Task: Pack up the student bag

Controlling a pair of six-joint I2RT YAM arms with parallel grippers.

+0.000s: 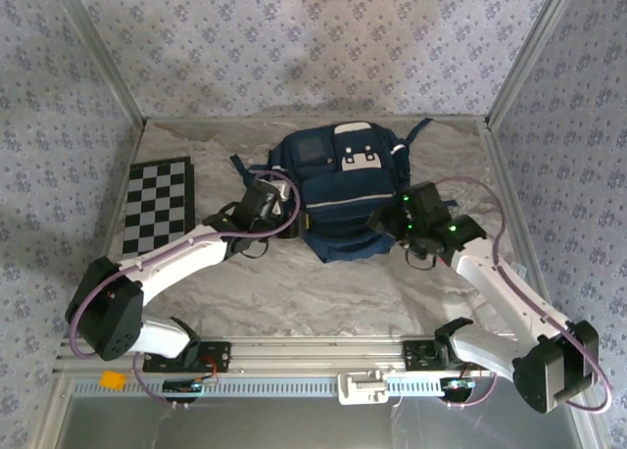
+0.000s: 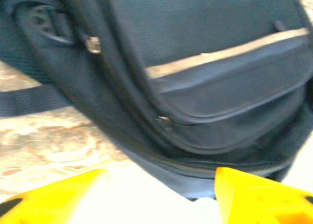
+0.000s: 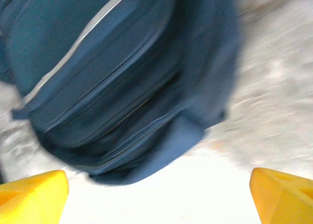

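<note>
The student bag (image 1: 342, 186), navy with white stripes and a white-flapped top pocket, lies flat in the middle of the table on pale crumpled cloth. My left gripper (image 1: 286, 217) is at the bag's left side and my right gripper (image 1: 389, 224) is at its lower right corner. In the left wrist view the bag (image 2: 210, 72) looms close, its zips shut, and its lower edge reaches down between the yellow fingers (image 2: 54, 199) of the open left gripper (image 2: 156, 204). The right gripper (image 3: 156, 199) stands wide open over bare cloth, just short of the blurred bag (image 3: 112, 82).
A black-and-white chessboard (image 1: 157, 206) lies at the far left of the table. Patterned walls close in the back and both sides. A metal rail (image 1: 323, 356) runs along the near edge. A dark bag strap (image 2: 29, 99) trails on the cloth left of the bag.
</note>
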